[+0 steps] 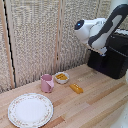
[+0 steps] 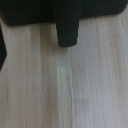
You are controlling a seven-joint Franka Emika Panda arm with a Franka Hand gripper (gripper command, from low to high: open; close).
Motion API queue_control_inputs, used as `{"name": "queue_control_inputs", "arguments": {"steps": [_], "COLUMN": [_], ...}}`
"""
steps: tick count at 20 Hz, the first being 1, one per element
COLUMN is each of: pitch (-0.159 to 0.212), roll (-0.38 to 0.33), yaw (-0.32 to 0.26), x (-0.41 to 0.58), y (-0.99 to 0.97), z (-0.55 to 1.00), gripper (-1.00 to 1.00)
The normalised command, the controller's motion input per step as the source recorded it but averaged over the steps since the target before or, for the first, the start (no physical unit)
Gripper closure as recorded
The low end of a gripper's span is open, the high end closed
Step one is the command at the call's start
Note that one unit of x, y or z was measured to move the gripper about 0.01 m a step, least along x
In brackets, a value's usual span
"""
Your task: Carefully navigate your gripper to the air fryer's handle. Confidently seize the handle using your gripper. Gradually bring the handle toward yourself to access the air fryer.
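Gripper: fingers hidden in both views; opening cannot be told.
Handle [image 2: 67, 25]: close before the gripper, jutting from the air fryer [image 1: 114, 60].
Progress: approach probably nearly done; seizing and pulling remain.

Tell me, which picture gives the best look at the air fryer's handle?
The wrist view: the handle juts out close and unblocked, above the wooden table. In the exterior view the robot arm is above the air fryer, and the handle shows just below the gripper.
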Motion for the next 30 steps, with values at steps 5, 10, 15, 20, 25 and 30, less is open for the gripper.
{"name": "queue_control_inputs", "arguments": {"steps": [5,10,15,20,25,30], "pitch": [0.007,0.013,0.014,0.084,0.022,0.0], "roll": [0.009,0.0,0.0,0.0,-0.001,-0.002], "yaw": [0.075,0.063,0.056,0.056,0.005,0.0], "x": [0.029,0.11,0.15,0.112,0.016,0.005], "y": [-0.56,-0.5,-0.4,-0.33,-0.05,0.0], "z": [-0.14,-0.17,-0.1,0.0,0.0,0.0], "gripper": [-1.0,-1.0,-1.0,-1.0,1.0,1.0]}}
